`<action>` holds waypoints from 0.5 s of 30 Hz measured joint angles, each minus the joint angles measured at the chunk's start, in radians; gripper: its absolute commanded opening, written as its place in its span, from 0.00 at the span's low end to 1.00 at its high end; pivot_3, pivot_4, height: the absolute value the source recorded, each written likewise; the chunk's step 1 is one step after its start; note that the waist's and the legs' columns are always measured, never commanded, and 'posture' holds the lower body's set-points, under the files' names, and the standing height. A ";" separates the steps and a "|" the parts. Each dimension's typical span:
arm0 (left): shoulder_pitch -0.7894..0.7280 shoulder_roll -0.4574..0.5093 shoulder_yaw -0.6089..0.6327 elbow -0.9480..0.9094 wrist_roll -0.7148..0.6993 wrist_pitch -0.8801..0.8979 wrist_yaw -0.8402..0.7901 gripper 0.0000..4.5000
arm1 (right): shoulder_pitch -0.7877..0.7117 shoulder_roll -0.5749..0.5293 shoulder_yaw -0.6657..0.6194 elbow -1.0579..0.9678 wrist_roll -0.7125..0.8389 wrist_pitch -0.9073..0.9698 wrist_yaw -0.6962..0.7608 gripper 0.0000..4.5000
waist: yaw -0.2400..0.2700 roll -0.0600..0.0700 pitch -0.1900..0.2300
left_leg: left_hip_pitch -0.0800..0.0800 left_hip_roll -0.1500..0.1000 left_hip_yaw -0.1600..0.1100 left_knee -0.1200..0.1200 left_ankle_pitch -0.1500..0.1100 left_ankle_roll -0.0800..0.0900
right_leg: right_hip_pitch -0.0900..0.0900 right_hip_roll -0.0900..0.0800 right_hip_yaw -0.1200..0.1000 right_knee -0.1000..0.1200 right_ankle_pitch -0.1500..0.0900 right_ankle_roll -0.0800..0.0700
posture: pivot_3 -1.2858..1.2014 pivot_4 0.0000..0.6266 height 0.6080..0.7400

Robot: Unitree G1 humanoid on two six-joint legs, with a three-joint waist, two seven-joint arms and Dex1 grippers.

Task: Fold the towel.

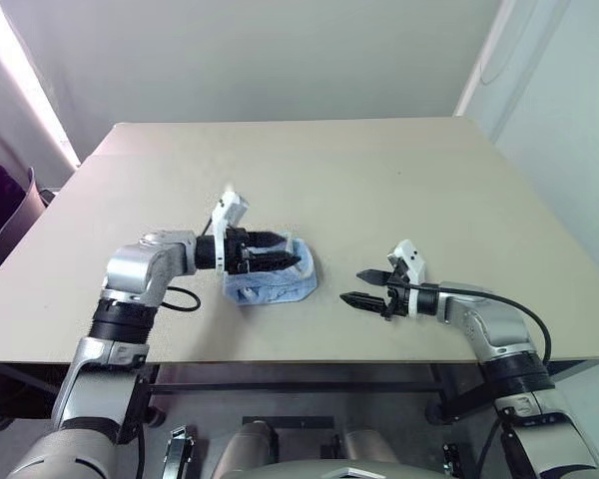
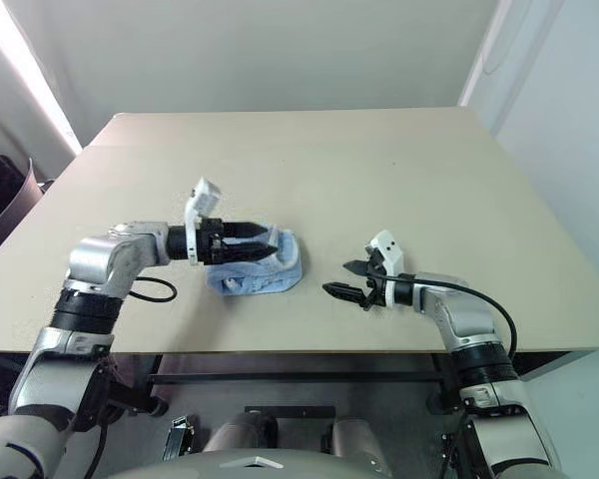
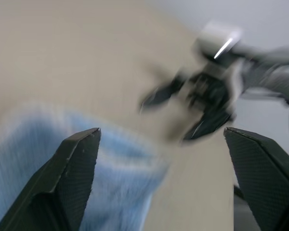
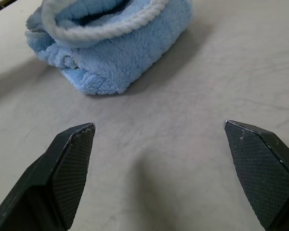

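Observation:
The towel (image 1: 272, 284) is a small light blue terry cloth with white edging, lying bunched in a thick fold on the tan table (image 1: 309, 180) near its front edge. My left gripper (image 1: 287, 250) hovers just over the towel's top, pointing to the right, open with nothing between its fingers (image 3: 77, 163). My right gripper (image 1: 353, 286) stands open low over the table to the right of the towel (image 4: 111, 45), a short gap away, pointing at it. Its fingers (image 4: 72, 163) are spread wide and empty.
A black cable (image 1: 509, 304) runs along my right forearm. The table's front edge (image 1: 309, 361) lies close below both grippers. A white wall (image 1: 280, 60) rises behind the table.

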 measured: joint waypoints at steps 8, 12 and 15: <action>0.057 -0.008 0.080 0.223 0.082 -0.407 0.007 0.96 | -0.005 0.021 -0.003 0.012 -0.010 -0.008 -0.005 1.00 | 0.000 0.000 0.000 | 0.003 0.000 0.000 0.000 0.000 0.000 | 0.002 0.001 0.000 0.000 0.000 0.000 | 0.52 0.00 1.00; 0.070 -0.083 0.046 0.430 0.167 -0.577 0.025 0.96 | -0.015 0.028 -0.007 0.019 -0.009 -0.012 -0.010 1.00 | 0.009 0.000 0.000 | 0.001 -0.001 0.000 0.001 0.000 0.001 | 0.002 0.000 0.000 0.000 0.001 0.002 | 0.52 0.00 1.00; 0.055 -0.171 0.009 0.588 0.245 -0.740 0.070 0.96 | -0.025 0.037 -0.007 0.019 0.005 0.002 -0.009 1.00 | 0.024 -0.001 -0.001 | 0.001 -0.001 0.000 0.001 0.000 0.001 | 0.001 0.000 0.000 0.000 0.001 0.002 | 0.52 0.00 1.00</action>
